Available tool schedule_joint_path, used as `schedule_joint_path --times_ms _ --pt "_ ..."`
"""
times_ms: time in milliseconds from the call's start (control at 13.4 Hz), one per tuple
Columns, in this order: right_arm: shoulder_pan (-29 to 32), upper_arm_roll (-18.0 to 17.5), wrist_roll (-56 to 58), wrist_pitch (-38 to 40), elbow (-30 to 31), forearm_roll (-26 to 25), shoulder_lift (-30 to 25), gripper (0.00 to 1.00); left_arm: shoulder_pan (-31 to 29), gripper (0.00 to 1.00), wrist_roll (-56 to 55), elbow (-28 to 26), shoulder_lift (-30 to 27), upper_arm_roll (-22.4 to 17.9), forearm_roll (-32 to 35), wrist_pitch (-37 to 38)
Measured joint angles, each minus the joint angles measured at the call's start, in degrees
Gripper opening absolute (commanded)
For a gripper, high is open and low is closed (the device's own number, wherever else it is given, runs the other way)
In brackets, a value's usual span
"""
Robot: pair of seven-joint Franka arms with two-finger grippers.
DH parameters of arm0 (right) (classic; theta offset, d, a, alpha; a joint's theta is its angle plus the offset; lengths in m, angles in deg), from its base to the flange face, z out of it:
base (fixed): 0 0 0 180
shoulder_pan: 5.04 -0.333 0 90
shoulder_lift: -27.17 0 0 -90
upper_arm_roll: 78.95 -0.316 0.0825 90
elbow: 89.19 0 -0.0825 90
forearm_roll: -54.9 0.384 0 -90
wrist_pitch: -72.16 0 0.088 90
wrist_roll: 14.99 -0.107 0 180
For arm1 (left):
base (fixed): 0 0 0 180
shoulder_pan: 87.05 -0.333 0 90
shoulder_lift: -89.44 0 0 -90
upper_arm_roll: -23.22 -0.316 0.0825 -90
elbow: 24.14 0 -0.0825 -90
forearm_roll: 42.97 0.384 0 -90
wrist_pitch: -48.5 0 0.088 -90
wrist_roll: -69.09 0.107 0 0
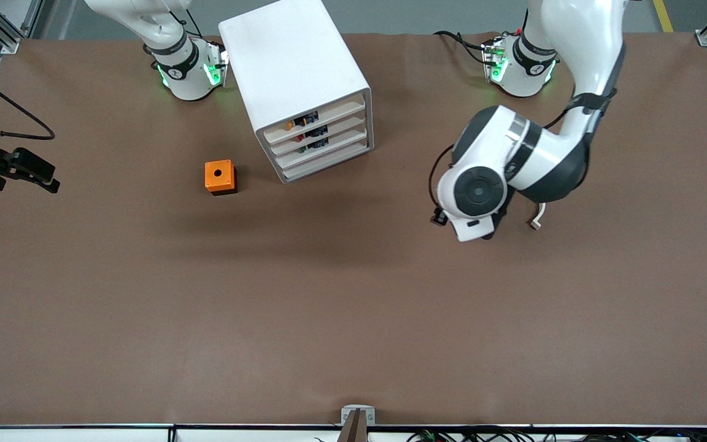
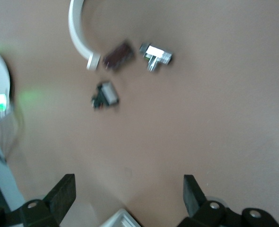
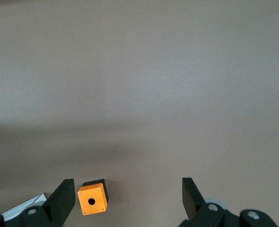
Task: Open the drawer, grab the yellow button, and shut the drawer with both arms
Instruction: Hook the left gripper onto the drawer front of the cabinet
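Near first: left gripper [image 2: 127, 198] is hanging over bare table right of frame center, fingers spread wide, holding nothing. Orange box [image 1: 220, 177] is sitting left of center, hole up. Cabinet [image 1: 295, 73] is standing upper center, long axis running up-left to down-right, drawer fronts facing lower right. Top drawer [image 1: 316, 116] is sitting shut, the button [image 1: 290, 125] showing as an orange speck at its front. Right gripper [image 1: 22, 169] is waiting at the left edge, fingers apart, empty.

Even, bright overhead light; the cabinet [image 1: 301, 86] casts a soft shadow toward six o'clock. Left wrist view is motion-blurred, perhaps defocused. Green glow at nine o'clock there.
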Motion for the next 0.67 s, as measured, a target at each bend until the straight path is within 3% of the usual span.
schedule_joint_path --times_ms 670 --pt "0.3 0.2 0.0 0.2 0.0 0.0 0.0 1.0 2.4 0.99 -25.7 0.1 7.5 0.0 -29.7 0.0"
